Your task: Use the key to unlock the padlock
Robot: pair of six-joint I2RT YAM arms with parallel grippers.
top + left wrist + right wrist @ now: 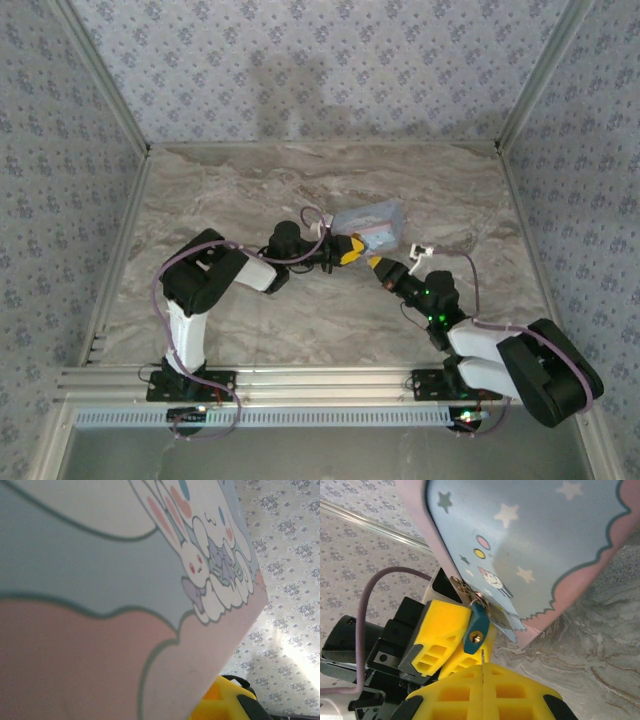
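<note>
Left gripper (348,250) pinches the small teal padlock (476,625) (hanging off the pastel cartoon tin (545,545)); right gripper (482,674) clamps a thin metal key (482,657) just below the keyhole (477,637).

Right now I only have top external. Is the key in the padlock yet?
Observer: No. On right wrist, the key tip sits just below the padlock keyhole, not in it.
Operator: Key gripped properly?
Observer: Right end effector is shut on it, blade pointing up toward the keyhole.
Operator: Lock steady?
Observer: Left end effector looks pinched on the lock body, which hangs from the tin clasp.
</note>
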